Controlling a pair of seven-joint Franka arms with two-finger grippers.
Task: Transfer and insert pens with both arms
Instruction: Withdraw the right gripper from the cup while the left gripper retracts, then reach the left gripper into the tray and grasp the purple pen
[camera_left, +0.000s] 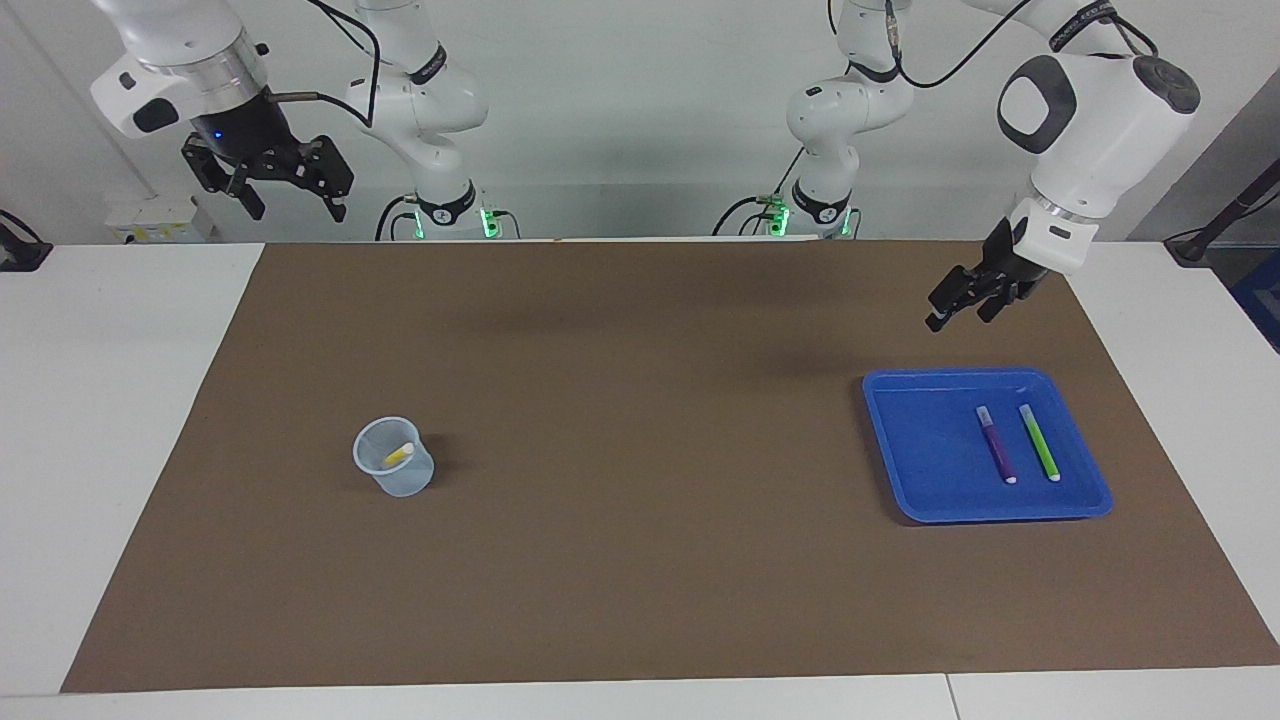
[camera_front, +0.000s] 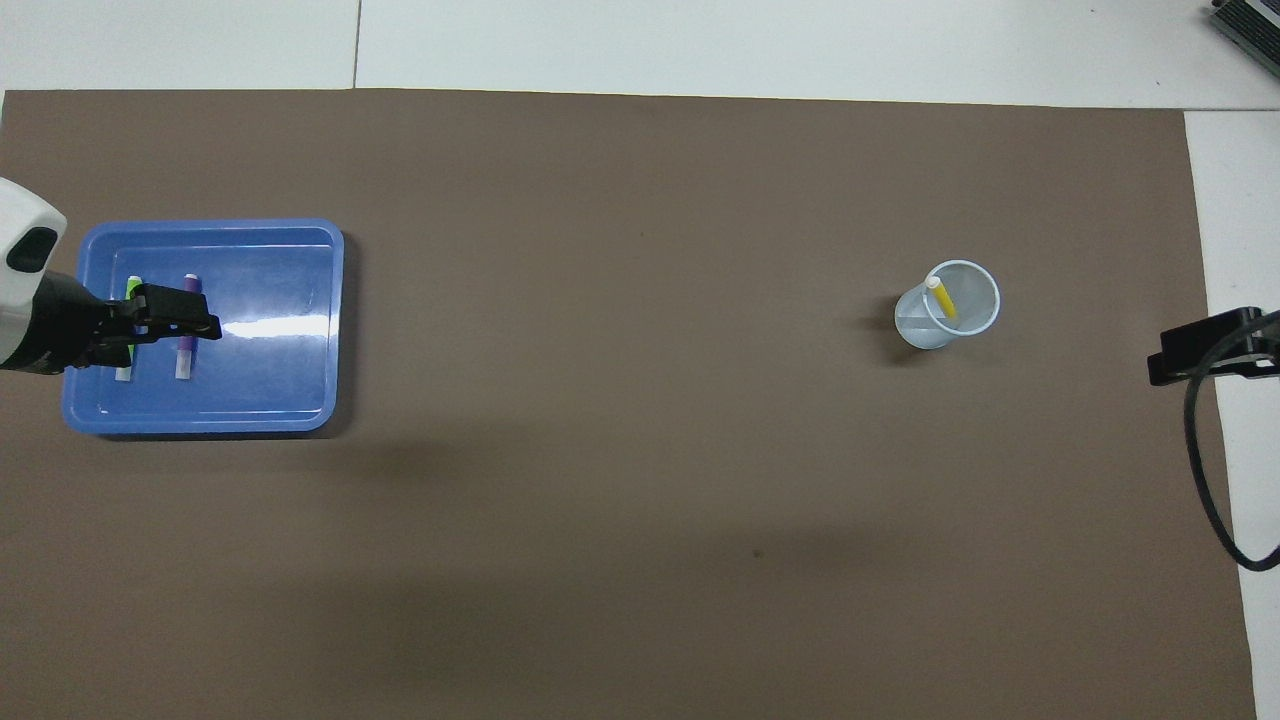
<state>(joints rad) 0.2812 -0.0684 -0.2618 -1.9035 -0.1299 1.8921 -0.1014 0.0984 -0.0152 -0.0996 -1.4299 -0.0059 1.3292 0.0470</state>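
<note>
While both arms hang up in the air, you can read the two containers plainly. Your cup (camera_left: 394, 456), a clear one, stands on the brown mat (camera_left: 640, 560) toward the right arm's end of the table, and the yellow pen (camera_left: 399, 454) leans inside it with its white tip up against the rim. Your blue tray (camera_left: 925, 490) lies flat on the mat toward the left arm's end, well apart from the cup. In the tray you have two pens side by side, apart from each other: the purple pen (camera_left: 996, 443) and the green pen (camera_left: 1038, 441). The green one lies closer to the tray's outer wall, the purple one closer to the tray's middle. Both lie lengthwise, pointing toward and away from the robots, with white at both ends.

Your left gripper (camera_left: 962, 302) is raised and tilted; from the facing camera it hangs over the mat near the tray's rim on the robots' side, while from overhead it covers part of the two pens. Its fingers are apart and it holds nothing. Your right gripper (camera_left: 290, 208) is high, out by the mat's edge at its own end of the table, with its fingers spread wide and nothing in them.
</note>
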